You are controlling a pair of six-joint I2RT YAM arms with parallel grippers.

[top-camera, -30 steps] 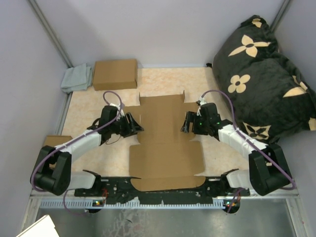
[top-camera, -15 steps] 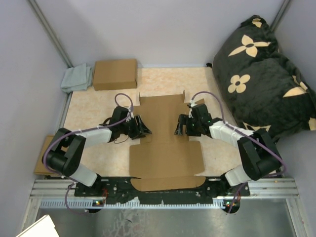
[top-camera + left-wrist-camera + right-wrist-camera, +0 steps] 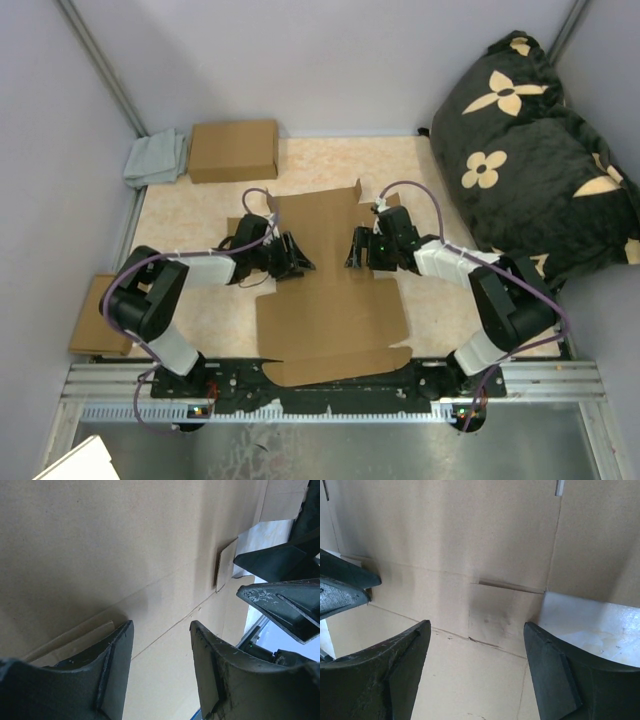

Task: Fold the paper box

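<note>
The paper box [image 3: 330,320] is a brown cardboard blank lying mid-table, its far panel flat with small flaps standing at its corners. My left gripper [image 3: 297,258] is open at the blank's left side, over the fold between the far and near panels. My right gripper [image 3: 353,250] is open at the right side, facing it. In the left wrist view the gripper [image 3: 161,626] is open with cardboard [image 3: 125,545] filling the frame and the other gripper's fingers [image 3: 280,602] at right. In the right wrist view the gripper [image 3: 476,626] is open over a creased panel [image 3: 470,555].
A closed cardboard box [image 3: 233,150] and a grey cloth [image 3: 155,158] sit at the back left. A black flowered pillow [image 3: 530,150] fills the right side. Another cardboard piece [image 3: 85,315] lies at the left edge. A metal rail [image 3: 330,410] runs along the front.
Both grippers have moved inward over the blank towards each other. The blank's far panel has skewed, and the whole blank has shifted slightly left.
</note>
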